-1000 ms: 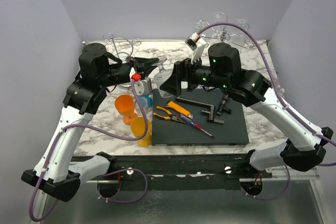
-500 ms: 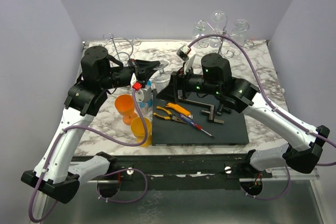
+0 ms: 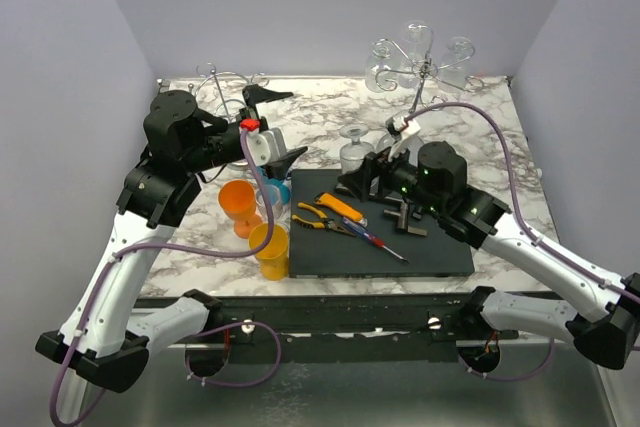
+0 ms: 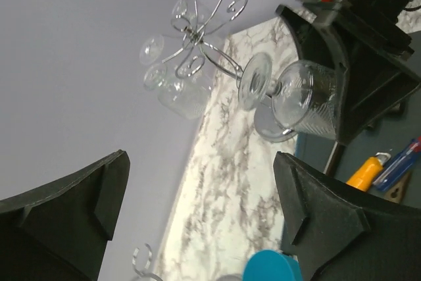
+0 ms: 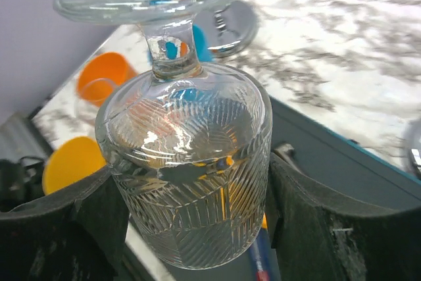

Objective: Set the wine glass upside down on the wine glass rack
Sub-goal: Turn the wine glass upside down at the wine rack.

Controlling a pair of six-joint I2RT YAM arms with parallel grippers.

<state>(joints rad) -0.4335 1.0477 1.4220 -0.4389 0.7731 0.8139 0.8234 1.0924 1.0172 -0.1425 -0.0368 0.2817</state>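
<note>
The wine glass (image 3: 355, 145) is clear, ribbed and upside down, with its foot on top. My right gripper (image 3: 362, 169) is shut on its bowl over the back edge of the black mat. In the right wrist view the wine glass (image 5: 191, 156) fills the space between both fingers (image 5: 79, 228). My left gripper (image 3: 282, 127) stands open and empty to the left of the glass. From the left wrist, the wine glass (image 4: 296, 93) lies ahead, apart from the left gripper (image 4: 204, 208). The wine glass rack (image 3: 422, 65), a wire stand with glasses hanging on it, is at the back right; the left wrist view also shows the rack (image 4: 197, 27).
An orange cup, a yellow cup and a blue cup (image 3: 278, 192) stand under the left arm. The black mat (image 3: 440, 247) carries yellow-handled pliers (image 3: 325, 215), a screwdriver (image 3: 378, 240) and black metal keys (image 3: 400, 209). A second wire rack (image 3: 228, 82) stands at the back left.
My left gripper opened and let go of the glass. My right gripper shut on the bowl and came down and nearer with the glass.
</note>
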